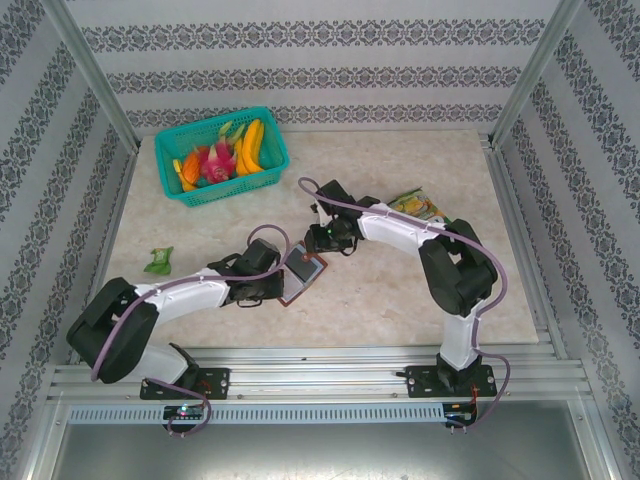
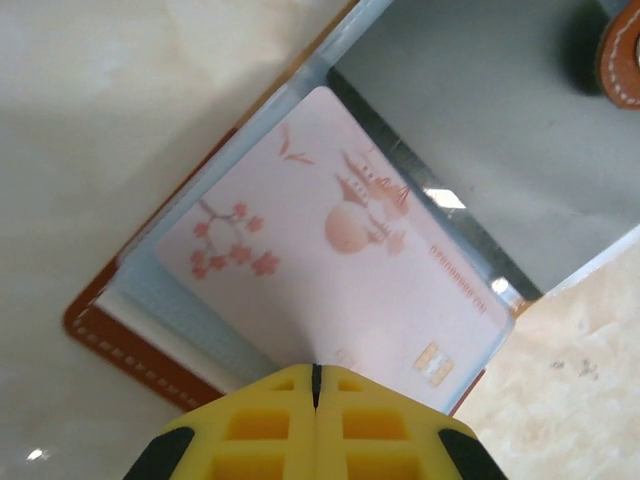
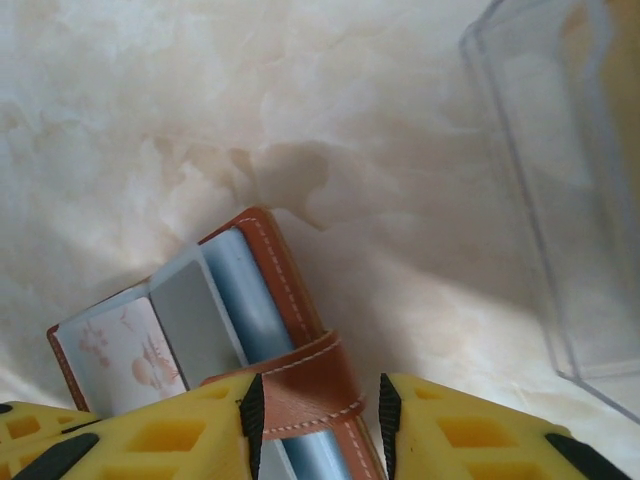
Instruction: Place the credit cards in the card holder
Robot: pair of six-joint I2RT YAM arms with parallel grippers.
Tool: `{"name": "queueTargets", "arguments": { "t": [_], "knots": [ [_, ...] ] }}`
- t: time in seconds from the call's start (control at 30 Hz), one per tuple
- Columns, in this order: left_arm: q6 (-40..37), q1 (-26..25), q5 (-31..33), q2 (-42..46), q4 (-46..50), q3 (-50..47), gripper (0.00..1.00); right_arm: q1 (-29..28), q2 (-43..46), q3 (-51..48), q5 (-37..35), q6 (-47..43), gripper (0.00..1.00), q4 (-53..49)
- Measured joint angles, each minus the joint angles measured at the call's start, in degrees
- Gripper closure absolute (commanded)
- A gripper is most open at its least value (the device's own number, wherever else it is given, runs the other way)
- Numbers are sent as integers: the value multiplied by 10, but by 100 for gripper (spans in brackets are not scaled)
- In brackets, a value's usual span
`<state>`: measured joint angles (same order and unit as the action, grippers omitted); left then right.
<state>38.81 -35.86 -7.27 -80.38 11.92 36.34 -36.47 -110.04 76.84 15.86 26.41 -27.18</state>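
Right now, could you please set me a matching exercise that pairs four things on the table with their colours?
Things:
1. card
2. holder
3. basket
4. box

Colours:
A. teal
B. brown
C. clear
D. pale pink

Pairs: 1-D, 2-B, 3-A, 4-C
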Motion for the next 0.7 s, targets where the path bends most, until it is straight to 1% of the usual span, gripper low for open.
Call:
{"name": "queueTargets", "arguments": {
  "t": [0.1, 0.27, 0.37, 0.47, 0.5, 0.53, 0.63, 0.7],
  "knots": [
    [-11, 4, -2, 23, 20, 1, 84, 0, -7, -12, 17, 0, 63, 8],
    [-10, 18, -7, 59, 30, 7, 80, 0, -18, -34, 43, 7, 67, 26],
    [-4, 29, -5, 76, 35, 12, 75, 0, -14, -72, 64, 24, 68, 54],
    [7, 43, -2, 89, 41, 18, 73, 0, 6, -113, 80, 50, 69, 96],
    [11, 51, -4, 92, 41, 21, 70, -2, 15, -126, 83, 57, 68, 103],
    [15, 60, -6, 93, 42, 25, 67, -5, 24, -138, 85, 65, 66, 108],
    [27, 78, -16, 89, 42, 45, 62, -9, 54, -163, 87, 77, 66, 109],
    [35, 82, -23, 76, 42, 64, 62, -7, 77, -167, 82, 77, 65, 104]
  ]
}}
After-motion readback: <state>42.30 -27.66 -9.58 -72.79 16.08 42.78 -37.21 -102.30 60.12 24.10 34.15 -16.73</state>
